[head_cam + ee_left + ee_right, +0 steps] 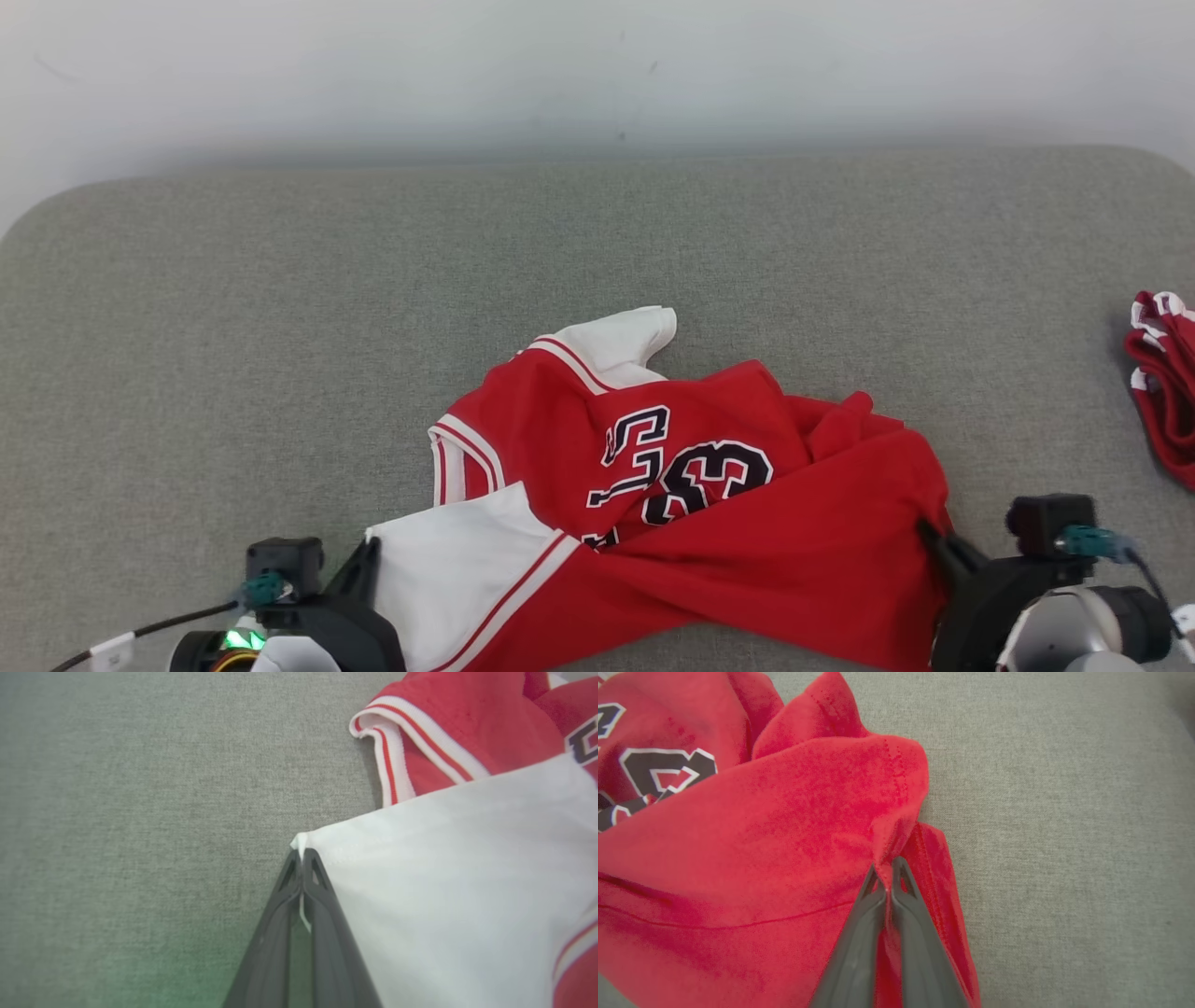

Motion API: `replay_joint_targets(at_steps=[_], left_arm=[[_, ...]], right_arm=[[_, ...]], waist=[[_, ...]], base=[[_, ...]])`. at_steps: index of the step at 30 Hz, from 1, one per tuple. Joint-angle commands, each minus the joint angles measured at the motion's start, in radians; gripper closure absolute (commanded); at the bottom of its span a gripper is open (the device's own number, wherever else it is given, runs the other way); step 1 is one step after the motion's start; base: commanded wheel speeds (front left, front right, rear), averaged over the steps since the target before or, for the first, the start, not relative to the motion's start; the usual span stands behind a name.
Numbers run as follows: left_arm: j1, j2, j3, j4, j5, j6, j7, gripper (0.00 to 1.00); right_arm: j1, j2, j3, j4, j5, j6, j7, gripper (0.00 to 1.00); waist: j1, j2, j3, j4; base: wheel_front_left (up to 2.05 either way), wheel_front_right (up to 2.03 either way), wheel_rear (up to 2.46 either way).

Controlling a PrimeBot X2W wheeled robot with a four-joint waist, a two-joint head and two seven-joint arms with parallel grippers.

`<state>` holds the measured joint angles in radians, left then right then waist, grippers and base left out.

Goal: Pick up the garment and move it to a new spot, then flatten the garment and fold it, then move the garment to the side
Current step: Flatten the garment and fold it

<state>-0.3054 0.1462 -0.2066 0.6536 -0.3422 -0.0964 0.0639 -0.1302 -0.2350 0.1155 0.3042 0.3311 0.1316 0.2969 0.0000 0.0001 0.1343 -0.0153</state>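
1. Nearest, the left pincer (372,553) is sitting closed, its two dark fingers (327,942) pinching a white corner of the garment (747,551), with a sliver of white cloth poking out past the tips.
2. Likewise, the right pincer (931,534) is clamping together on a red hem fold of the same garment, and the cloth is bunching up around its fingertips (908,900).
3. Between the two pincers the garment is lying crumpled on the grey padded surface (233,355). A red band is twisting from the right pincer toward the white panel beside the left one.
4. Just beyond the pincers, dark numbers and a white sleeve are showing on the rumpled red body.
5. Farther out, to the right of the right pincer and well apart from it, a second red-and-white cloth (1160,392) is lying on the surface.
6. Farthest, a pale wall (560,75) is rising behind the surface.
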Motion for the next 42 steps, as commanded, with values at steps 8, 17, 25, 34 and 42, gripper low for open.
replay_joint_targets(at_steps=[8,17,25,34,42], left_arm=[[0.013,-0.009,0.100,-0.127,-0.166,-0.026,-0.216,1.00],[-0.010,0.108,0.010,-0.418,-0.426,-0.034,-0.213,1.00],[-0.086,0.221,-0.019,-0.596,-0.603,-0.034,-0.135,1.00],[-0.284,0.254,-0.025,-0.618,-0.620,-0.030,-0.060,1.00],[-0.573,0.239,-0.045,-0.546,-0.535,0.003,-0.043,1.00]], right_arm=[[0.062,-0.004,-0.096,-0.172,0.104,-0.002,-0.059,1.00],[0.089,0.038,-0.172,-0.374,0.278,-0.002,0.008,1.00],[0.009,0.089,-0.266,-0.501,0.384,-0.002,0.089,1.00],[-0.140,0.036,-0.285,-0.555,0.353,-0.002,0.185,1.00],[-0.340,-0.010,-0.248,-0.507,0.309,-0.002,0.219,1.00]], waist=[[0.0000,-0.0001,-0.043,0.002],[0.0000,-0.0001,-0.082,-0.004],[0.0000,-0.0001,-0.102,-0.011],[0.0000,-0.0001,-0.099,-0.030],[0.0000,-0.0001,-0.063,-0.065]], base=[[0.00,0.00,0.00],[0.00,0.00,0.00],[0.00,0.00,0.00],[0.00,0.00,0.00],[0.00,0.00,0.00]])
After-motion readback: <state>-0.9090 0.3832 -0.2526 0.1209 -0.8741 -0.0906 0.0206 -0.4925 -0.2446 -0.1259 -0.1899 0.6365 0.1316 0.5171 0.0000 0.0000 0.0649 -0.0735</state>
